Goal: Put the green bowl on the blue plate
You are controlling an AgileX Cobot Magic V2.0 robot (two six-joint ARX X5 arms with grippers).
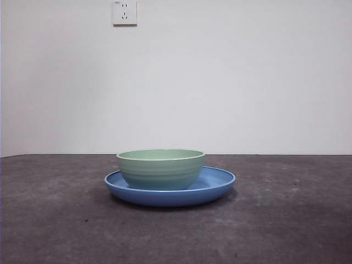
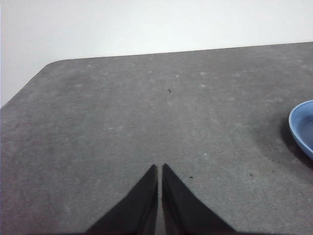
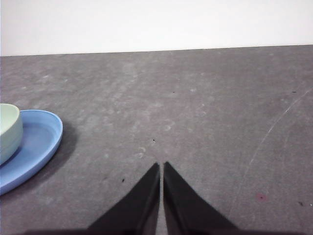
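Observation:
The green bowl (image 1: 160, 168) stands upright inside the blue plate (image 1: 220, 181), a little left of the plate's centre in the front view. Only an edge of the plate (image 2: 303, 125) shows in the left wrist view. The right wrist view catches part of the plate (image 3: 34, 147) with the bowl (image 3: 9, 129) resting in it. My left gripper (image 2: 160, 169) hovers over bare table away from the plate, jaws shut and holding nothing. My right gripper (image 3: 161, 166) is also shut and holding nothing, off to the other side of the plate. Neither gripper appears in the front view.
The dark grey table (image 1: 286, 220) runs back to a white wall with a socket (image 1: 125, 12) high up. A rounded table corner (image 2: 49, 66) appears in the left wrist view.

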